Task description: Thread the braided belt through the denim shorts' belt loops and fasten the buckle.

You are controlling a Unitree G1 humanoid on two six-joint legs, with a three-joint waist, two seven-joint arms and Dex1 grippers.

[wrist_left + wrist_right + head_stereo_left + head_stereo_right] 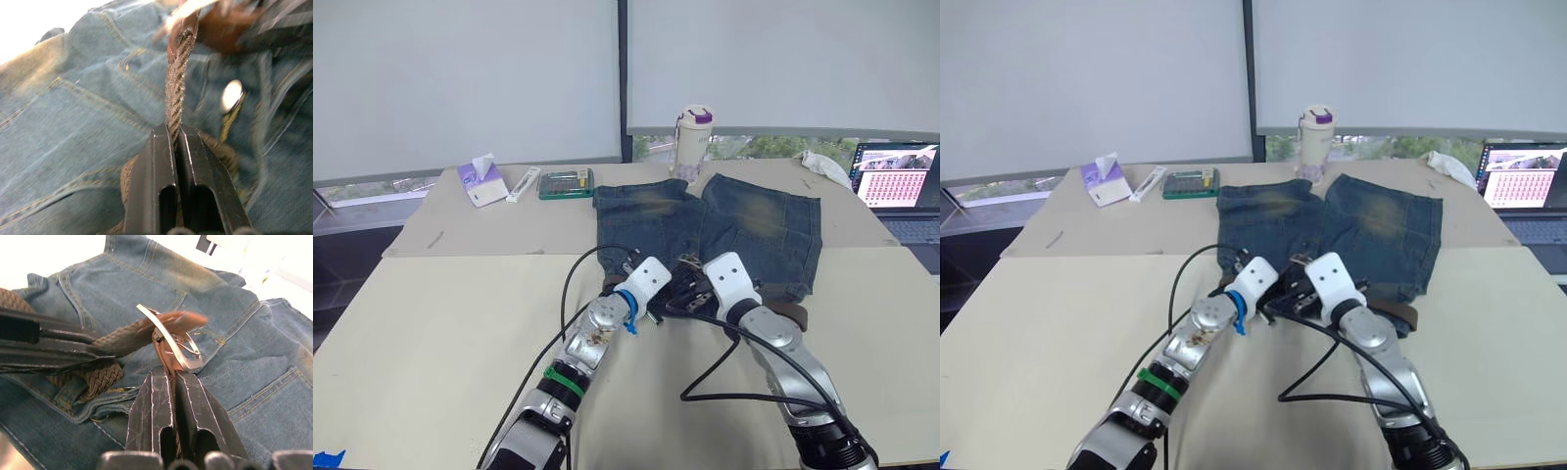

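The belt is pinched by the closed left gripper; the buckle is clamped by the closed right gripper. The tip should be fed squarely through the frame (strap kept taut) above the shorts.

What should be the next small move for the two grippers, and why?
Probably the left gripper should push the braided belt further through the buckle while the right gripper holds it steady. Both are shut on these parts above the denim shorts, and the leather tip is only just past the frame.
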